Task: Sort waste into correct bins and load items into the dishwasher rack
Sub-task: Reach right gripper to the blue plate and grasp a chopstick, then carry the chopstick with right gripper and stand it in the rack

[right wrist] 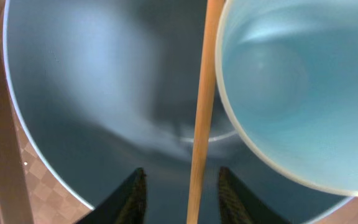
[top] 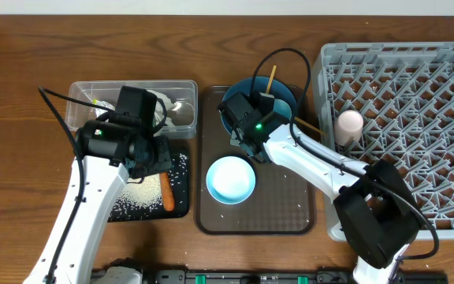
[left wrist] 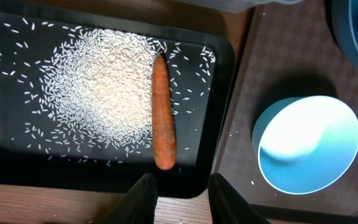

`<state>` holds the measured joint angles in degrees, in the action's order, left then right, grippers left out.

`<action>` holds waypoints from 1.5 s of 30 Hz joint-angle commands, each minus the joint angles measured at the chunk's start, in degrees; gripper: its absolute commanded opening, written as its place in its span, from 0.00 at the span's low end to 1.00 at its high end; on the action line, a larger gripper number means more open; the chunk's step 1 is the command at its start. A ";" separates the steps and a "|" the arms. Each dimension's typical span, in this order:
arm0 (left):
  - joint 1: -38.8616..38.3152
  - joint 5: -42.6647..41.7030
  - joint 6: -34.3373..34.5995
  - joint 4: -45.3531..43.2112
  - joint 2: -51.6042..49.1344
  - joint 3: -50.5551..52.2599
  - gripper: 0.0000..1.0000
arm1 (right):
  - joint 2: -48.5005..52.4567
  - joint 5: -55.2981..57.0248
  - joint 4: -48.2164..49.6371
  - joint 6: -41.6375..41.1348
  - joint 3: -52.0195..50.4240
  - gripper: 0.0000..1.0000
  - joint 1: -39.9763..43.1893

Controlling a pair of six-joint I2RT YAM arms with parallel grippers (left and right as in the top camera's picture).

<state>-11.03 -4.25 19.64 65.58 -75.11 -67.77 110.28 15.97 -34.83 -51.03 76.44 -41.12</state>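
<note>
In the right wrist view a thin wooden chopstick (right wrist: pixel 201 106) runs between the fingers of my right gripper (right wrist: pixel 182 173), with a gap on each side, so the jaws are open around it. It lies across the blue plate (right wrist: pixel 92 93), beside the light blue cup (right wrist: pixel 291 93). From overhead, that gripper (top: pixel 247 106) hovers over the plate (top: pixel 286 93). A second chopstick (top: pixel 310 125) points toward the rack (top: pixel 416 102), which holds the pink cup (top: pixel 349 125). My left gripper (left wrist: pixel 183 180) is open and empty above the black tray (left wrist: pixel 11 155), which holds rice (left wrist: pixel 98 87) and the carrot (left wrist: pixel 163 112).
The pale blue bowl (top: pixel 231 179) sits on the brown serving tray (top: pixel 290 213). The clear tub (top: pixel 184 91) with white tissue (top: pixel 164 106) stands behind the black tray. The right arm reaches in from the lower right, over the rack.
</note>
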 commanded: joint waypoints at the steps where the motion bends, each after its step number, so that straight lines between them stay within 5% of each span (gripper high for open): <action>1: 0.24 0.87 -0.55 0.13 0.74 -0.72 0.31 | 1.09 1.81 0.09 -0.57 -0.28 0.30 -0.11; 10: 0.24 0.90 -0.57 0.15 0.74 -0.72 0.32 | 1.44 1.86 -0.24 -0.57 -0.39 0.19 -0.11; 14: 0.24 0.90 -0.55 0.09 0.74 -0.72 0.33 | 1.44 1.84 -0.26 -0.55 -0.39 0.05 -0.11; 26: 0.24 0.90 -0.55 -0.11 0.74 -0.72 0.38 | 0.81 1.53 1.07 5.09 -0.31 0.01 -0.20; 27: 0.24 0.90 -0.55 -0.11 0.74 -0.72 0.47 | 0.04 0.66 1.44 6.82 -0.02 0.01 -0.17; 33: 0.24 0.87 -0.52 -0.28 0.74 -0.72 0.70 | -6.49 -7.23 3.30 19.61 2.95 0.01 -0.13; 39: 0.24 0.87 -0.55 -0.26 0.74 -0.72 0.86 | -16.74 -9.14 -0.63 26.21 3.21 0.01 1.31; 45: 0.24 0.87 -0.55 -0.26 0.74 -0.72 0.93 | -28.04 -8.90 -14.53 36.74 3.21 0.01 9.18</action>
<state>-11.03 -4.10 19.42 65.34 -75.11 -67.77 86.08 6.92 -45.76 -22.57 79.13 -36.49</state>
